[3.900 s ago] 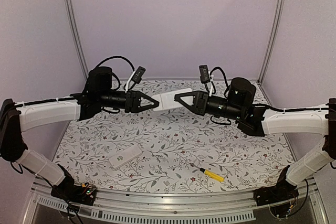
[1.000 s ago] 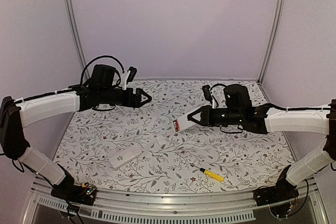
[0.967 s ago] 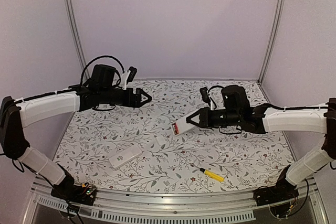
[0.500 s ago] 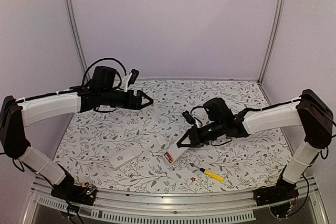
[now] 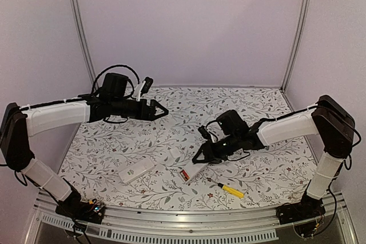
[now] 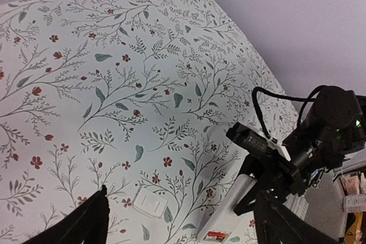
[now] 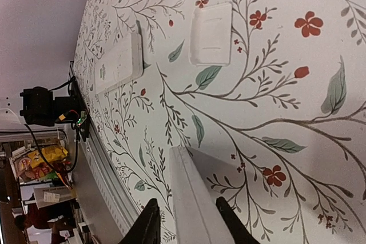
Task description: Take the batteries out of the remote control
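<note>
Fingers (image 6: 86, 227) of the left gripper (image 5: 161, 110) are spread wide apart and are held in the air above the far left part of the table (image 5: 257, 107). In the left wrist view the flowered cloth, the battery cover and the remote control are seen in the gap between them.

The right gripper (image 5: 197, 159) is lowered near the middle of the table. In the right wrist view its two fingers (image 7: 150, 224) are set one on each side of the remote control (image 5: 193, 170), whose white body runs away from the camera between them. A thin strip of cloth is seen between one finger and the white body, while the other finger is seen right against it. Whether the remote control is clamped or merely flanked cannot be told. It is seen at the table surface or just above it; which of the two cannot be told.

The batteries (image 5: 184, 174) are shown only as a small red patch at the end of the remote control nearest the arm bases, seated in its body. They are too small to be counted.

A small white battery cover (image 5: 174, 154) is laid flat on the cloth just beyond the remote control, apart from it. A second remote (image 5: 137, 171) is laid further left, and a yellow-handled screwdriver (image 5: 230, 188) is laid near the front edge, to the right.
</note>
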Controlling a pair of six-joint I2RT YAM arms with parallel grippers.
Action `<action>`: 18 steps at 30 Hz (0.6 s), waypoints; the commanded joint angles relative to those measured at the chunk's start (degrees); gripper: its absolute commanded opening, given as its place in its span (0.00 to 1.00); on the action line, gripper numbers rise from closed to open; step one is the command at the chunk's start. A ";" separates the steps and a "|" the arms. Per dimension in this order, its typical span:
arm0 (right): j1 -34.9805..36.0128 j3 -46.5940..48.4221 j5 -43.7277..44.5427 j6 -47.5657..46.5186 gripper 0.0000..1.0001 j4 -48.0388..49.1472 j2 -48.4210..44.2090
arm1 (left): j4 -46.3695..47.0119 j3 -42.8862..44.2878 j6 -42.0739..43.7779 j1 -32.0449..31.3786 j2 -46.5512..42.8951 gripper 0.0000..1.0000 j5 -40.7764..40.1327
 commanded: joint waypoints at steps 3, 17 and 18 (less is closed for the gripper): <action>0.17 0.99 8.15 0.37 0.46 -4.00 -1.92 | 0.80 -0.80 -0.17 0.26 1.14 0.87 1.31; 0.82 -5.13 26.14 6.95 0.83 -9.91 -13.89 | 0.92 -0.80 -0.02 0.14 0.88 0.87 0.91; 1.35 -5.21 25.77 7.99 0.83 -9.47 -13.42 | 0.92 -0.80 -0.04 0.17 0.88 0.87 0.92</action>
